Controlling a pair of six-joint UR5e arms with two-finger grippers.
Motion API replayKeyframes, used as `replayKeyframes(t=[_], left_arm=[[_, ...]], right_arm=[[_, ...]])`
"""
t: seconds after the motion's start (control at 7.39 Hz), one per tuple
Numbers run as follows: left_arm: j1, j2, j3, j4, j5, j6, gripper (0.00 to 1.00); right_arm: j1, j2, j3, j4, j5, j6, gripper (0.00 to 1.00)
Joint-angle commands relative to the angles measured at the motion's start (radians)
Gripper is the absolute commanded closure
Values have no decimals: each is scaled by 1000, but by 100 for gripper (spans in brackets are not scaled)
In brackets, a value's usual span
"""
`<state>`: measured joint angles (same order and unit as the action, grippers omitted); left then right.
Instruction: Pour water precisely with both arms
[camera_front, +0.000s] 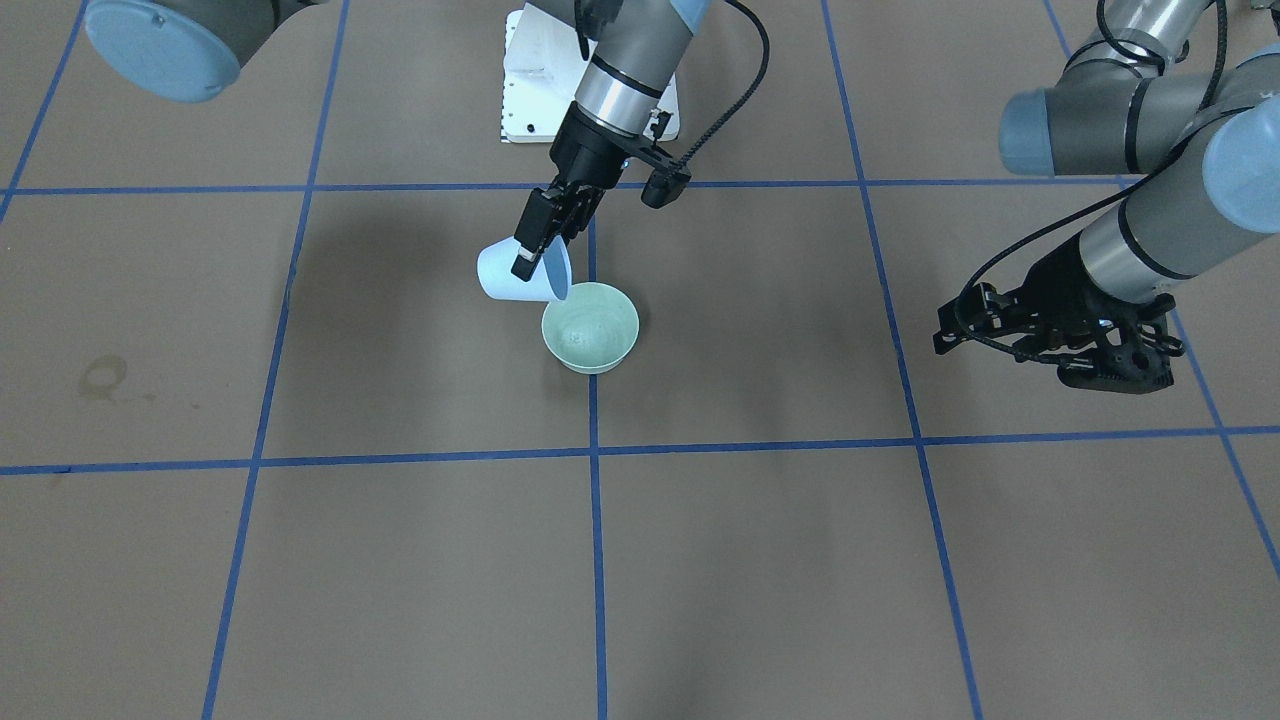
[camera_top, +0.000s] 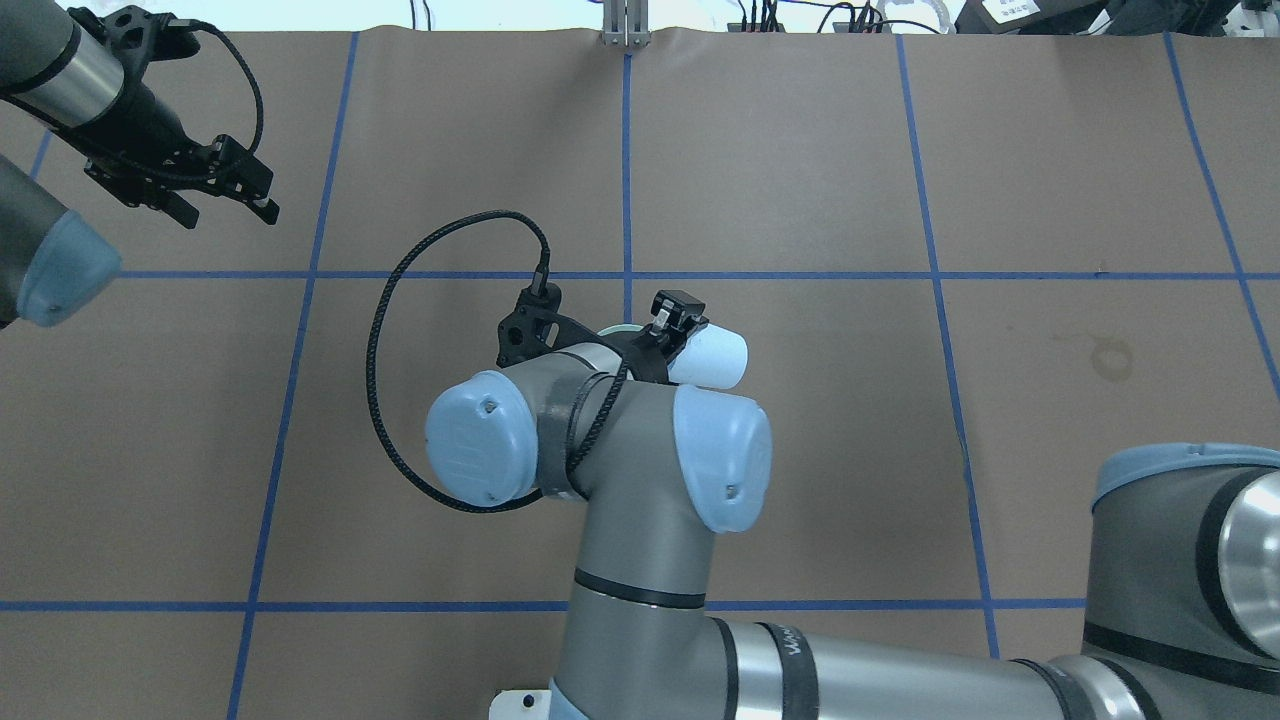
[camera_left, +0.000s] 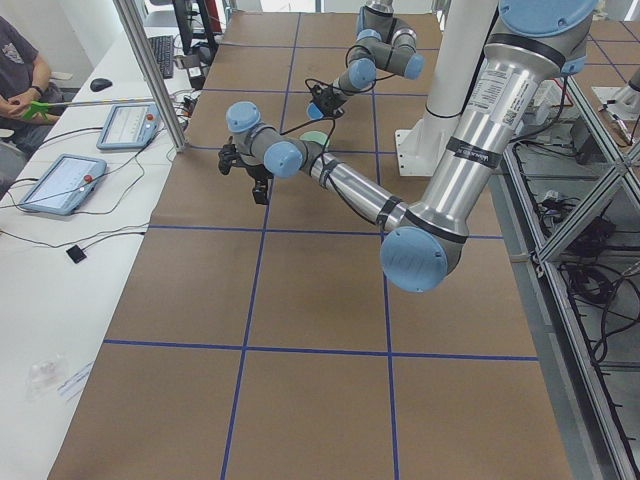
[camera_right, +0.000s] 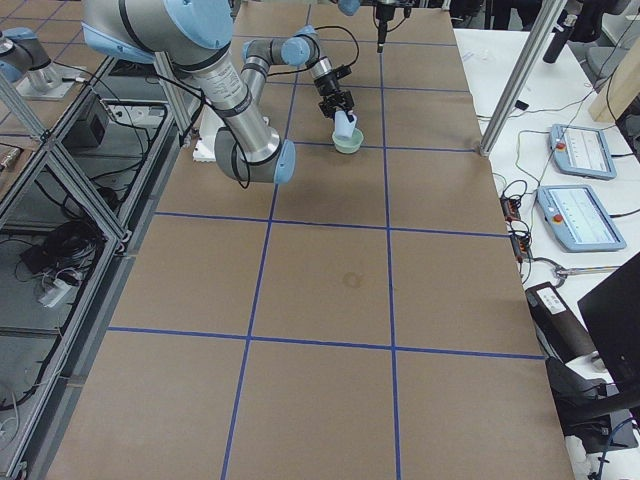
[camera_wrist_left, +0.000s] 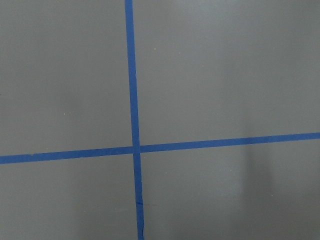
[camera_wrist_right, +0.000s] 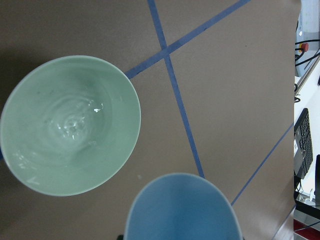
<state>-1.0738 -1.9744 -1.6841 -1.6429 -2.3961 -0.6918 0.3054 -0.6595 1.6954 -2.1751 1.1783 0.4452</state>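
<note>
My right gripper (camera_front: 537, 252) is shut on a light blue cup (camera_front: 500, 276), tipped on its side with its mouth over a pale green bowl (camera_front: 626, 340). In the right wrist view the cup's rim (camera_wrist_right: 182, 210) hangs just beside the bowl (camera_wrist_right: 122, 97), and water (camera_wrist_right: 70, 127) lies rippling and glossy in the bowl's bottom. I see no stream. My left gripper (camera_top: 228, 212) hovers open and empty far off at the table's left side, seen also from the front (camera_front: 950, 322). The left wrist view holds only table and blue tape.
Blue tape lines (camera_wrist_left: 132, 150) divide the brown table into squares. A white base plate (camera_front: 530, 90) lies behind the bowl. A ring stain (camera_front: 103, 377) marks the table. Beyond the far edge stand touch panels (camera_right: 585, 215), a metal post (camera_left: 150, 70) and a seated person (camera_left: 20, 70).
</note>
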Motion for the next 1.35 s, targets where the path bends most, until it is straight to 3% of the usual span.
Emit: replayKeyframes(t=[0.0,0.14,0.41,0.68,0.81,1.08,1.22], left_arm=[[0,-1,-3,0,0,0,0],[0,-1,-3,0,0,0,0],[0,0,-5,0,2,0,0],[0,0,-5,0,2,-2,0],[-1,0,-5,0,2,-2,0],[0,-1,-5,0,2,-2,0],[0,-1,-6,0,2,-2,0]], right_arm=[[56,-138,148,226,108,183,73],[114,-219,223,326,220,216,73],[226,-470,367,517,297,246,73],[334,-724,397,819,372,247,73],[381,-878,380,1061,403,247,73],[536,-1050,250,1434,565,237,72],[549,-1112,187,1612,566,243,72]])
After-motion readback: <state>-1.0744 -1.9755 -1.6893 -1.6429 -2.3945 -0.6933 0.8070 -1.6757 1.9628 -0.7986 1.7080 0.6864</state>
